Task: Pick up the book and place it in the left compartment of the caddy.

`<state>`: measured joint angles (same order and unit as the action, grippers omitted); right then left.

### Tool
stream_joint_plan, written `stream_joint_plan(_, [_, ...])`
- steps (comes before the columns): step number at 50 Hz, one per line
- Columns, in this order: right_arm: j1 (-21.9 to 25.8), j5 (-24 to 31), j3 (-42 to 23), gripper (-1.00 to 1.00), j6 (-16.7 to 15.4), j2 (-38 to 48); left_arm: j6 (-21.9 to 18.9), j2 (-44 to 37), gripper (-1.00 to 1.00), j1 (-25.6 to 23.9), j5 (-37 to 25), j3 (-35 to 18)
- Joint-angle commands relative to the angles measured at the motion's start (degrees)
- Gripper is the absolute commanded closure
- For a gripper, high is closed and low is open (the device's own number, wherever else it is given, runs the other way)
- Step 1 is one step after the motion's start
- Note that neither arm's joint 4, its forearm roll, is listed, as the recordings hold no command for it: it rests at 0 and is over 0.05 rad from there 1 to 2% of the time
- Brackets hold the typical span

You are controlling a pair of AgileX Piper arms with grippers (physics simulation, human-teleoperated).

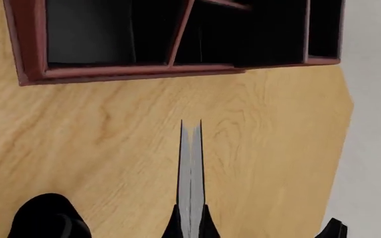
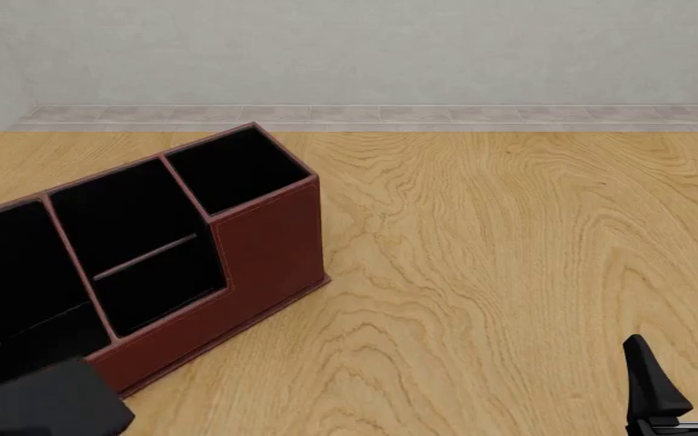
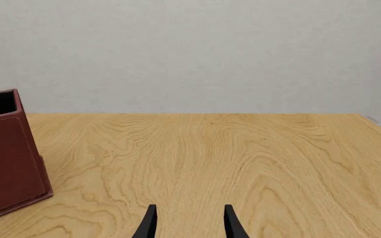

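The dark red-brown caddy [image 2: 270, 245] stands at the left of the table, also in the left wrist view [image 1: 131, 72]. Its large black-lined left compartment [image 2: 10, 272] shows in the left wrist view [image 1: 88, 29] too. My left gripper [image 1: 190, 212] is shut on a thin grey slab seen edge-on, the book [image 1: 190, 158]. It holds the book above bare table, short of the caddy's front wall. In the front view the book shows as a dark grey slab at the bottom left. My right gripper [image 2: 676, 350] is open and empty at the near right, also in its wrist view [image 3: 190, 213].
The wooden table [image 2: 507, 245] runs to a grey wall [image 2: 385, 45] at the back. The left wrist view shows a table edge [image 1: 341, 134] with grey floor beyond. A black rounded shape [image 1: 45, 218] sits low in that view; I cannot tell what it is.
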<state>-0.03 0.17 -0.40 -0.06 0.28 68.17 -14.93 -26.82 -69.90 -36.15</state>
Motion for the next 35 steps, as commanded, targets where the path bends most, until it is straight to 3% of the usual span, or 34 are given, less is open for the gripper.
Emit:
stream_joint_plan(1, [0.0,-0.09,0.12,-1.0,0.03,-0.02,-7.35,-3.5,1.0,9.15,0.0,-0.59])
stream_joint_plan(6, [0.0,-0.1,0.12,-1.0,0.04,-0.03,-12.16,-5.13,1.0,14.36,0.0,0.06])
stream_joint_plan(35, [0.01,-0.1,0.12,-1.0,0.04,-0.03,-15.42,-4.84,1.0,22.74,0.0,-4.25])
